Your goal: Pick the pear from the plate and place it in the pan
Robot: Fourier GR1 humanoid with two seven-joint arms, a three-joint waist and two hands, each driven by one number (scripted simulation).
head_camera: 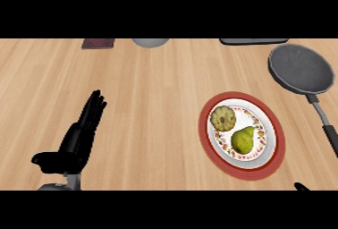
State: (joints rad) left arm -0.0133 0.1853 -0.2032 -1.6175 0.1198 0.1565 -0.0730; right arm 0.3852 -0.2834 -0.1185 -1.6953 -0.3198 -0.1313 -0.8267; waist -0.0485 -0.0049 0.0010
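Pear (243, 139) is on the near half of the plate (205, 138), lying on its side with the neck pointing away. Not picked yet.

Near to far:
- Right hand (301, 186): only a black tip shows, just nearer than the plate's right edge. Can't tell if it's open or closed.
- Left hand (76, 138): well left of the plate, fingers straight and open, holding nothing (looks parked).
- Round ribbed squash (223, 118): on the plate's far half, right against the pear. Can't tell if they touch.
- Pan (300, 68): beyond the plate to its right, empty. Its handle (323, 120) runs back along the plate's right side.

Risks, my read:
- The squash is so close that fingers closing on the pear could catch it or shove it off the plate.
- The pear is round and tapered, so a pinch on the neck could let it roll. Going for the fat end is safer.
- The handle lies beside the right hand's likely path. A knock would turn the pan away from the drop spot.

Surface is a light wood counter (152, 112), flat. Far beyond the plate, cut off at the counter's far edge, are a dark reddish item (98, 43), a grey round thing (150, 42) and a dark flat slab (254, 41).
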